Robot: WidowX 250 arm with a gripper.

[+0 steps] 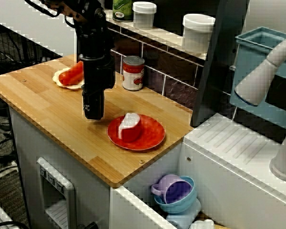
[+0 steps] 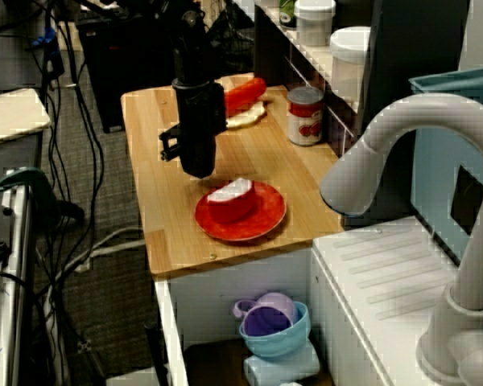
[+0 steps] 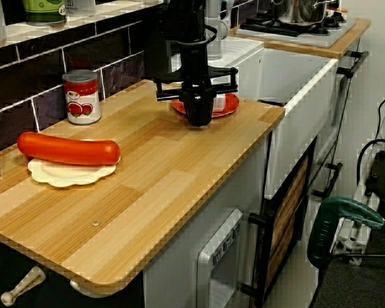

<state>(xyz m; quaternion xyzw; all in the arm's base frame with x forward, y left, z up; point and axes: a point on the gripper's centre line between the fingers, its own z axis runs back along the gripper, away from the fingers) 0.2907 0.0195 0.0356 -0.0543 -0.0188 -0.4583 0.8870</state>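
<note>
Jaws at the tip of the black arm (image 1: 96, 62) pointing straight down, low over the tabletop (image 1: 43, 107), left of centre in the high view. Dark against the pale wood but overlapping each other, so the gap between them not to be told, nor any hold; touching the wood or just clear of it, likewise unclear. Close to the left rim of the red plate (image 1: 152, 139) yet apart from it in the high view; standing before it and hiding part of it in the low view along the tabletop.

On the left half of the plate, a red piece (image 1: 129, 130) with a white face, rounded, tilted, smooth and glossy like the plate.

Behind the arm, against the dark tiled wall, a tin can (image 1: 133, 73): metal top, label with pictured red tomatoes, writing too small to read. At upper left, a long shiny red sausage (image 1: 72, 73) lying on a cream wavy-edged disc (image 1: 69, 85). On the ledge above, a green-labelled jar (image 1: 122, 7), lettering unreadable, a small white lidded tub (image 1: 144, 13) and a larger white tub (image 1: 198, 31).

Tabletop of pale striped wood with rounded corners. At lower right, a lilac cup (image 1: 169, 183) nested in a blue bowl (image 1: 181, 202). Large at right in the view past the tap, a grey curved tap (image 2: 402, 141).
</note>
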